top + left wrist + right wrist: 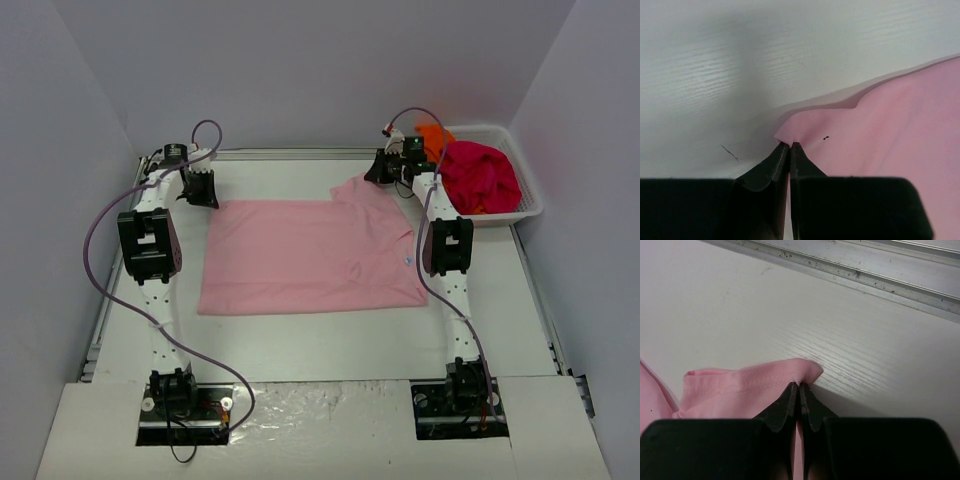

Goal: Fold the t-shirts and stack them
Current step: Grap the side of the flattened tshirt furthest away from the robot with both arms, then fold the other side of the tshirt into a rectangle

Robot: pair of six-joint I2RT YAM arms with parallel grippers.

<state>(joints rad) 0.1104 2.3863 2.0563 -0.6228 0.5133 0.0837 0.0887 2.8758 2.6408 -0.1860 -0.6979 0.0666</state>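
A light pink t-shirt (300, 255) lies spread flat on the white table, a small white neck label (409, 259) near its right edge. My left gripper (203, 192) is at the shirt's far left corner, shut on a pinch of pink cloth (790, 131). My right gripper (384, 170) is at the far right, shut on the hemmed edge of the pink sleeve (765, 385). A magenta-red t-shirt (480, 175) and an orange one (432, 133) sit bunched in the basket.
A white plastic mesh basket (530, 205) stands at the back right of the table. A metal rail (865, 272) runs along the table's far edge. Grey walls close in both sides.
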